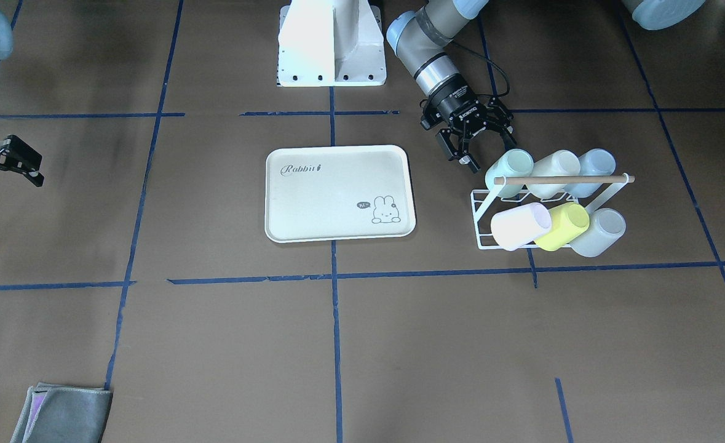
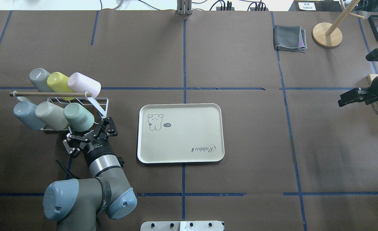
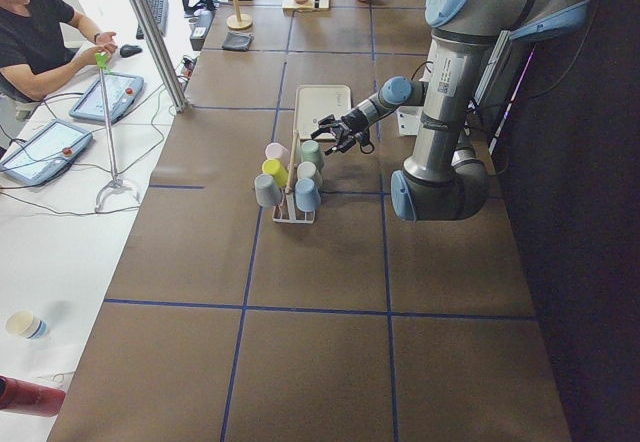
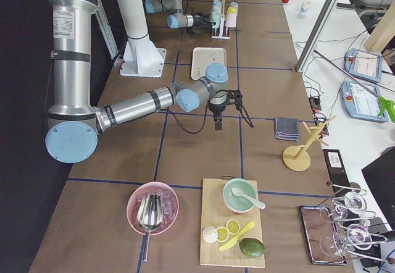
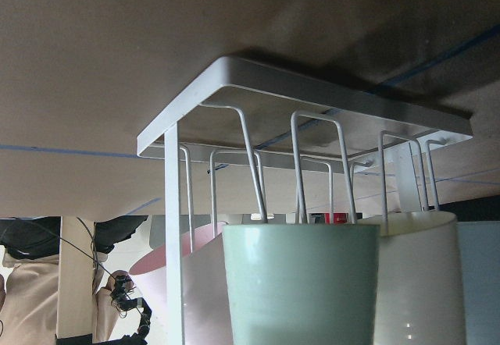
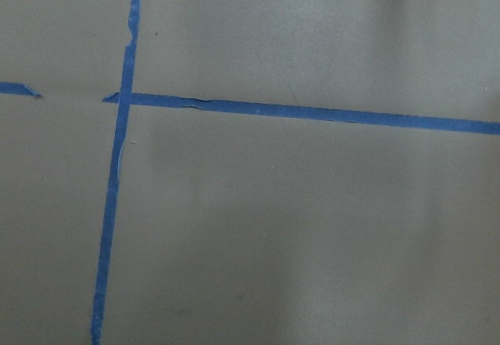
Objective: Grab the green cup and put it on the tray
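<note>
— Where's the small pale mint-green plastic cup point(image 2: 79, 117)?
— On the left, on the white wire rack with a wooden bar point(image 2: 47, 94). It sits mouth down, its long axis tilted and its base leaning toward the robot.
— The claw?
— The left gripper point(image 2: 91, 133) is spread wide just beside it. The cream rectangular tray point(image 2: 180, 141) lies to the right.

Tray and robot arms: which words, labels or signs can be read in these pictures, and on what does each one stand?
"Rabbit", in script, on the tray.
"hi~", as it seems, in a dark speech bubble beside the rabbit drawing on the tray.
White print on the body of the left gripper: too small to read.
Sticker on the right arm: too small to read.
</note>
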`<state>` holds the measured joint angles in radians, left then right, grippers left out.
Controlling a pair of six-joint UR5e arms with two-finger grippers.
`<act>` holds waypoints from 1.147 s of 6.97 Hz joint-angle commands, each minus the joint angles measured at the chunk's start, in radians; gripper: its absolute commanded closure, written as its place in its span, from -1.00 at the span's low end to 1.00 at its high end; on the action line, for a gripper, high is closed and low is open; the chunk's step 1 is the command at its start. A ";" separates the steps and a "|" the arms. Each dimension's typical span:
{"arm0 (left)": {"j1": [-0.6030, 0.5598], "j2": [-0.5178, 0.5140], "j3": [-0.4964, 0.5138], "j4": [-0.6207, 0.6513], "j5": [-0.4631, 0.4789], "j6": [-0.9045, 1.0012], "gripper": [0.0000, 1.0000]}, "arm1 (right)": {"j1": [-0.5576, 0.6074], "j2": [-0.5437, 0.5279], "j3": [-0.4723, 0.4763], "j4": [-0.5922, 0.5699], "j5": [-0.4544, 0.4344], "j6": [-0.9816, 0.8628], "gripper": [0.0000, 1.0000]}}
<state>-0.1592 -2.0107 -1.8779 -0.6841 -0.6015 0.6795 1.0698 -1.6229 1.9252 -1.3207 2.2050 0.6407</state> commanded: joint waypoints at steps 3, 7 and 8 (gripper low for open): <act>-0.010 0.007 0.066 0.000 0.000 -0.075 -0.94 | -0.001 0.000 0.003 0.001 0.005 0.002 -1.00; -0.045 0.010 0.063 -0.002 0.003 -0.077 -0.90 | -0.001 0.002 0.003 0.001 0.005 0.004 -1.00; -0.043 0.010 0.065 -0.002 0.020 -0.077 -0.90 | -0.001 0.002 0.002 0.001 0.005 0.004 -1.00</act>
<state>-0.2024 -2.0005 -1.8144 -0.6851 -0.5947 0.6034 1.0692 -1.6216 1.9281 -1.3192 2.2105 0.6442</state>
